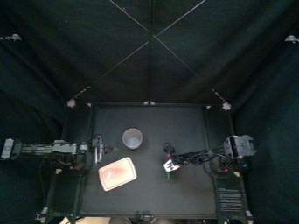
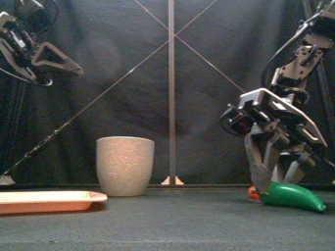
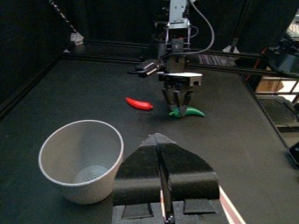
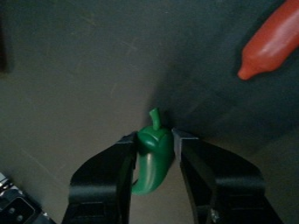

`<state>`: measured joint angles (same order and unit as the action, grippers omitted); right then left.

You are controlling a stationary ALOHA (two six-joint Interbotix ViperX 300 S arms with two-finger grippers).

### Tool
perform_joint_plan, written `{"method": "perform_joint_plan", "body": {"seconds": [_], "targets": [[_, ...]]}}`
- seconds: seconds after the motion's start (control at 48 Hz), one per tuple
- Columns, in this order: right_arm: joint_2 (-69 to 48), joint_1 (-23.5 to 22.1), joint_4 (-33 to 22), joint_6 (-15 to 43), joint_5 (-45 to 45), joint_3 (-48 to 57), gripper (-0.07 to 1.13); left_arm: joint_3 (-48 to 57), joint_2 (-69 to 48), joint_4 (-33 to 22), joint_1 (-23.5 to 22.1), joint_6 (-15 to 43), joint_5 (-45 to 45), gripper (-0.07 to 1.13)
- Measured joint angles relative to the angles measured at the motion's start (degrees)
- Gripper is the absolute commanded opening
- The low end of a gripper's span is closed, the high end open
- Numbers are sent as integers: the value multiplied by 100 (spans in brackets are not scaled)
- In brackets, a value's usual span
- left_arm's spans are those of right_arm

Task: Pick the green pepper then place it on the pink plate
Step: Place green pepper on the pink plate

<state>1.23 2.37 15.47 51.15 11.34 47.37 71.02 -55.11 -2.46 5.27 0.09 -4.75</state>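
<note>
right hand [image 3: 179, 106] at green pepper [image 3: 194, 112], red pepper [image 3: 139, 103] beside, grey cup [image 3: 79, 157] nearer.

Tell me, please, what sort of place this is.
Most likely a robot test booth in a lab, not a real kitchen: black curtains enclose a small black table, and it carries toy food, a green pepper and a red toy, with a pink tray.

Place: a robot test booth in a lab.
Walls: black curtains [image 1: 70, 61] on the far, left and right sides.
Table: small black table [image 1: 152, 197] between left arm [image 1: 47, 149] and right arm [image 1: 233, 147].
Things: toys, a green pepper [image 2: 296, 197] and a red toy [image 3: 139, 103], with a grey cup and a pink tray.
</note>
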Motion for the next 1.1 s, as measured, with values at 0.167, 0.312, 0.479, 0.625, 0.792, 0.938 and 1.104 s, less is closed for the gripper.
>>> {"method": "perform_joint_plan", "body": {"seconds": [0.167,0.312,0.479,0.625,0.792,0.938,1.104], "targets": [[123,44,-176,-18,0,-325,65,0,0,0,-9,0,-9,11],[237,88,-668,-70,0,-1020,65,0,0,0,0,-9,0,11],[545,97,-1477,-70,-9,-1951,65,9,0,0,-9,-9,0,11],[1151,114,-2250,-88,-9,-2953,65,62,0,0,0,-9,-9,11],[2004,220,-3173,-70,9,-4087,65,97,0,0,0,0,0,11],[2663,290,-3700,-79,264,-4966,65,97,0,0,0,0,0,11],[3059,325,-3735,-79,642,-5520,65,97,0,9,0,0,-9,11]]}}
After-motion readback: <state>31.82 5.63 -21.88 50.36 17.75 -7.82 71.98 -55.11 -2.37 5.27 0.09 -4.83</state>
